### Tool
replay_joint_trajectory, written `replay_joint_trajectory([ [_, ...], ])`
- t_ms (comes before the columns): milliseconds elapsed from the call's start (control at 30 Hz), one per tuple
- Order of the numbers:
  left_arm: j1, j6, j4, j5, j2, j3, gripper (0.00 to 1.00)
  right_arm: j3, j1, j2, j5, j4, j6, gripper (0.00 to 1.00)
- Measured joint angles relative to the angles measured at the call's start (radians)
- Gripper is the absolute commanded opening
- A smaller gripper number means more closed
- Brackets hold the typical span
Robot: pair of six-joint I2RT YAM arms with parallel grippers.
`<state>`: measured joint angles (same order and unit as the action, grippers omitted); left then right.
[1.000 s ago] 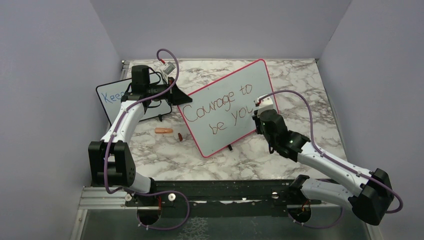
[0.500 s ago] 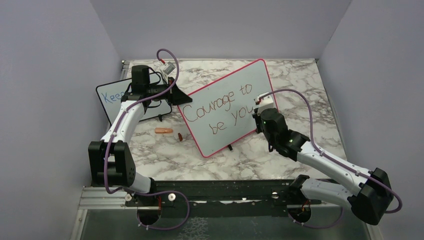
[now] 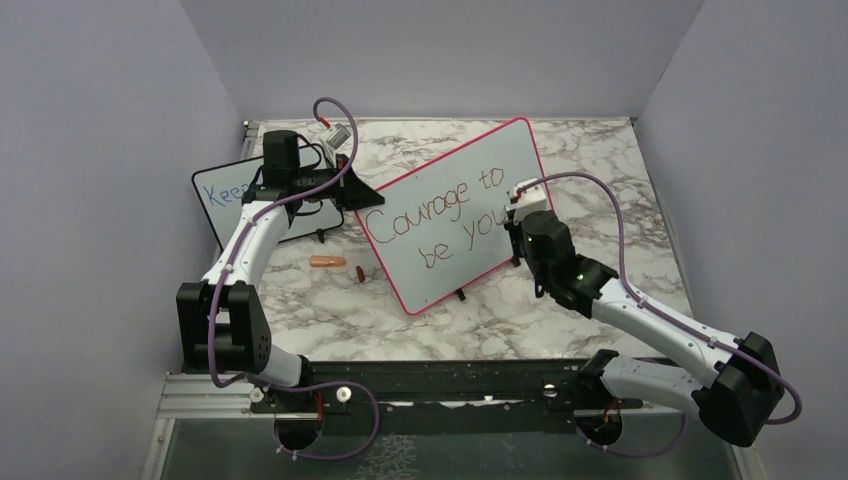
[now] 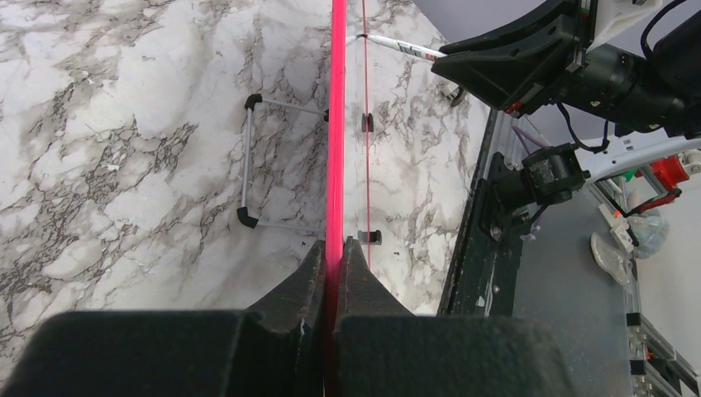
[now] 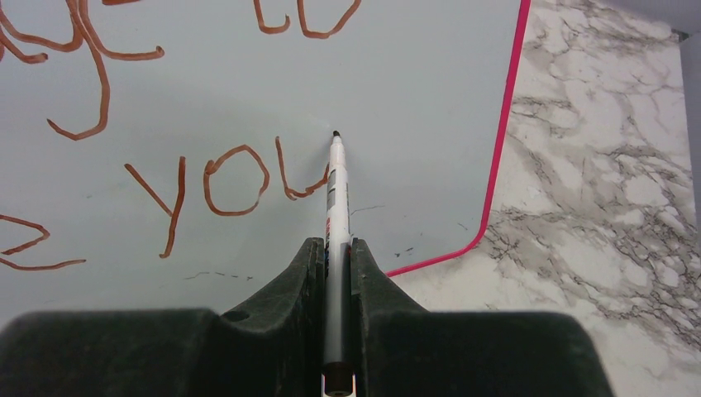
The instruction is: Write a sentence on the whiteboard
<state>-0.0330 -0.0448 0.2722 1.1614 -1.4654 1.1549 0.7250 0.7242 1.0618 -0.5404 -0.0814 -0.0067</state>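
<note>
Left arm [image 3: 245,250] hides part of a "Kee" board [image 3: 215,195]; whiteboard [image 3: 500,160] reads "Courage to be you". Left gripper [image 4: 333,248] clamps its frame, right gripper [image 5: 337,248] pinches a marker [image 5: 334,190].

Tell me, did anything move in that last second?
The right gripper, shut on the marker, crept slightly toward the far edge of the table. Nothing was grabbed or released. The left gripper still pinches the whiteboard; the sentence is still being written.
</note>
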Motion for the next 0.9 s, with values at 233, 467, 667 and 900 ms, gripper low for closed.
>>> replay_joint_trajectory([
  [233,0.0,0.0,0.0,0.0,0.0,0.0,0.0,0.022,-0.003,0.017,0.004,0.014,-0.013,0.01],
  [467,0.0,0.0,0.0,0.0,0.0,0.0,0.0,0.021,-0.006,0.016,0.007,0.013,-0.003,0.01],
  [667,0.0,0.0,0.0,0.0,0.0,0.0,0.0,-0.005,-0.006,-0.006,0.011,-0.004,0.033,0.01],
  [900,0.0,0.0,0.0,-0.001,0.0,0.0,0.0,-0.029,-0.006,-0.019,0.014,-0.035,0.063,0.01],
])
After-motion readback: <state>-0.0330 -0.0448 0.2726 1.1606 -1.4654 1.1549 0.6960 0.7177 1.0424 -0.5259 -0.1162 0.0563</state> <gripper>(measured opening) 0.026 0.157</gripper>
